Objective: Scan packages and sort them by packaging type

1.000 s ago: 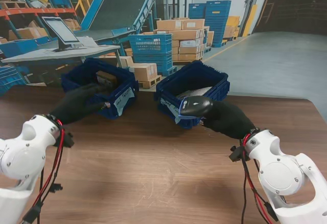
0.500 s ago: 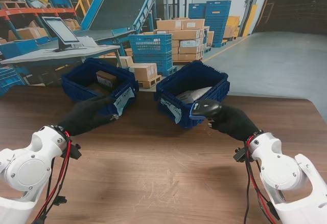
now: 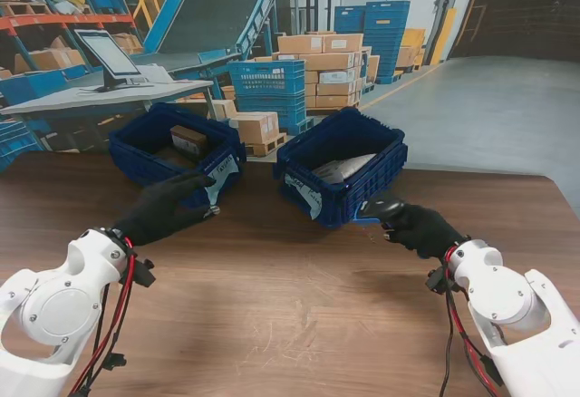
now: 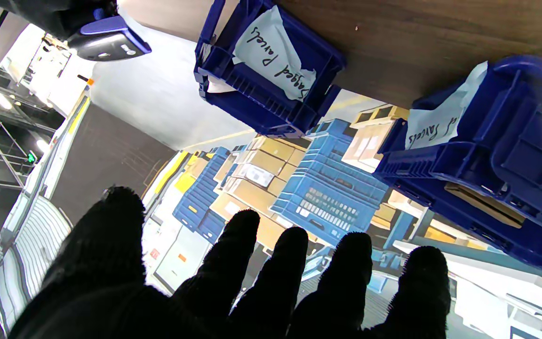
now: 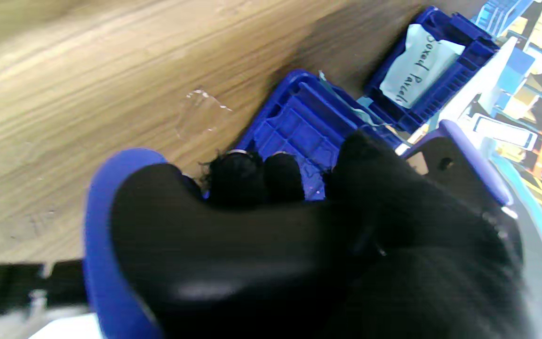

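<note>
Stand view: 2 blue bins at table's [image 3: 272, 306] far edge, left bin [image 3: 145, 157] w/ a box [image 3: 188, 139], right bin [image 3: 381, 166] w/ a bagged parcel [image 3: 343, 168]. Left hand [image 3: 168, 207] open, fingers spread, empty, just before left bin. Right hand [image 3: 421, 229] gripping scanner [image 3: 381, 207] beside right bin's near corner.

Left wrist: fingers [image 4: 346, 263] apart, holding nothing; 2 paper labels on bins.

Right wrist: fingers wrapped round scanner.

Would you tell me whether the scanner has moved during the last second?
Yes: the scanner moved right and nearer to me, away from the right bin.
</note>
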Robot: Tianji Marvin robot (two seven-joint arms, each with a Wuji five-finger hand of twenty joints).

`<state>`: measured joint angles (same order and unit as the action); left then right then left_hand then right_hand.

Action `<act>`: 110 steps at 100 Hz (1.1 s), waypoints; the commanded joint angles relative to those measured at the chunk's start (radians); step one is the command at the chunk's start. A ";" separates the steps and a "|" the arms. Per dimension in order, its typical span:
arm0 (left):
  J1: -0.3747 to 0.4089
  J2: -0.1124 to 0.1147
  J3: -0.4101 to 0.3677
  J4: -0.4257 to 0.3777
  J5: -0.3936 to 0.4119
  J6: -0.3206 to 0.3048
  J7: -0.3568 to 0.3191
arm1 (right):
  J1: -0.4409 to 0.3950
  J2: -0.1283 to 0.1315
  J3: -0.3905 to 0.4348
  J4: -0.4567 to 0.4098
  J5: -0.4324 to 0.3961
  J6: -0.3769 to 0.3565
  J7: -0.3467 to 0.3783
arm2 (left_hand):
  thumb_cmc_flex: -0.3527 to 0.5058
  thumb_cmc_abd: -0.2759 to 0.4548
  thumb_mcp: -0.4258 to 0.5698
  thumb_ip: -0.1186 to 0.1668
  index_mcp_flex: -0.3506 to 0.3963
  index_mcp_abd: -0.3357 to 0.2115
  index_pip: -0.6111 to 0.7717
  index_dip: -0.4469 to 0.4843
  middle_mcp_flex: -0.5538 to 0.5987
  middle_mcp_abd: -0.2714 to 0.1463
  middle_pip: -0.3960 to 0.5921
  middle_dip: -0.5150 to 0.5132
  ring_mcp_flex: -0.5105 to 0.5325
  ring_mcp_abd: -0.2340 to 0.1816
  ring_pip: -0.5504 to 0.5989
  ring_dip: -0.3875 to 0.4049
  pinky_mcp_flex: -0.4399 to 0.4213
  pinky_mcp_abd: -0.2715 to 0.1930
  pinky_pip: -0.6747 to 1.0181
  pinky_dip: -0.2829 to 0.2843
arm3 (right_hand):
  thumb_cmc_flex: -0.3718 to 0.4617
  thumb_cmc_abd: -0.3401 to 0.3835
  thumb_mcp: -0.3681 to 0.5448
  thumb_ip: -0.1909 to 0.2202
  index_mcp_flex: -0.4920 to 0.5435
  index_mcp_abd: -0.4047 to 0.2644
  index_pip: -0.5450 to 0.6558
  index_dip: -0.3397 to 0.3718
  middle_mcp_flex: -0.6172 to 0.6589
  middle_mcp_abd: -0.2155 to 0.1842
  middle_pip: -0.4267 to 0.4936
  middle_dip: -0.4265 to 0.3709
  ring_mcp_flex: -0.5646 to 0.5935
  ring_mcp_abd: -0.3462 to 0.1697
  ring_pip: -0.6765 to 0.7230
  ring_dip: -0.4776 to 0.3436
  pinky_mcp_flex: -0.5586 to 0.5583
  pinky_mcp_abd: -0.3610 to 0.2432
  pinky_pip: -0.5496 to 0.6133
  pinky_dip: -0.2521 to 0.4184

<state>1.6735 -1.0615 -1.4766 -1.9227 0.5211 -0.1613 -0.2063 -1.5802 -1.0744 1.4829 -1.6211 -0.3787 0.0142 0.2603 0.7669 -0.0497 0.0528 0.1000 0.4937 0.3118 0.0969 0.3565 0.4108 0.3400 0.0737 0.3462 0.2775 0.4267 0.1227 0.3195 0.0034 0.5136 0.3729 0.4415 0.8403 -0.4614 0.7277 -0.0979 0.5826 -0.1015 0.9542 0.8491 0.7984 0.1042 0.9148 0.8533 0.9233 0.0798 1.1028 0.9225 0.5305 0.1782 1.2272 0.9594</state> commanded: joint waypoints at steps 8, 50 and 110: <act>0.001 -0.004 0.010 -0.006 -0.005 -0.013 -0.023 | 0.022 0.010 0.004 0.047 -0.028 0.016 0.041 | 0.035 0.005 0.016 -0.037 0.008 0.011 -0.015 -0.011 -0.008 0.014 -0.009 0.007 -0.039 -0.011 -0.014 -0.011 -0.011 -0.007 -0.036 -0.006 | 0.079 0.098 0.102 -0.009 0.048 -0.093 0.048 0.009 0.012 0.010 0.010 -0.003 0.005 -0.007 0.007 -0.005 0.002 -0.008 0.011 -0.001; -0.003 -0.003 0.030 0.016 -0.035 -0.013 -0.036 | 0.059 0.019 0.001 0.192 -0.044 0.010 0.069 | 0.038 0.006 0.015 -0.038 0.006 0.012 -0.015 -0.011 -0.015 0.015 -0.011 0.007 -0.044 -0.010 -0.017 -0.012 -0.013 -0.010 -0.052 0.000 | 0.071 0.102 0.107 -0.008 0.043 -0.098 0.060 0.001 0.009 0.005 0.018 -0.010 0.005 -0.015 0.008 -0.009 0.005 -0.011 0.012 -0.005; -0.009 -0.002 0.042 0.031 -0.057 -0.019 -0.043 | 0.113 0.017 -0.044 0.344 -0.071 -0.030 0.036 | 0.041 0.007 0.012 -0.039 0.004 0.012 -0.016 -0.010 -0.019 0.016 -0.011 0.006 -0.048 -0.010 -0.020 -0.012 -0.014 -0.010 -0.073 0.010 | 0.061 0.106 0.109 -0.007 0.035 -0.108 0.067 -0.019 0.006 -0.005 0.025 -0.020 0.005 -0.021 0.005 -0.016 0.006 -0.018 0.011 -0.010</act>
<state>1.6626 -1.0602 -1.4410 -1.8905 0.4694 -0.1762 -0.2351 -1.4697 -1.0525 1.4411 -1.2848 -0.4533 -0.0130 0.2832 0.7670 -0.0497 0.0530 0.0999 0.4937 0.3120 0.0969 0.3565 0.4108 0.3450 0.0737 0.3462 0.2775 0.4267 0.1227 0.3192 0.0034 0.5136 0.3362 0.4415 0.8403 -0.4615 0.7277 -0.0979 0.5826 -0.1023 0.9560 0.8319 0.7969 0.1042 0.9171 0.8395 0.9233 0.0781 1.1028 0.9131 0.5354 0.1735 1.2273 0.9494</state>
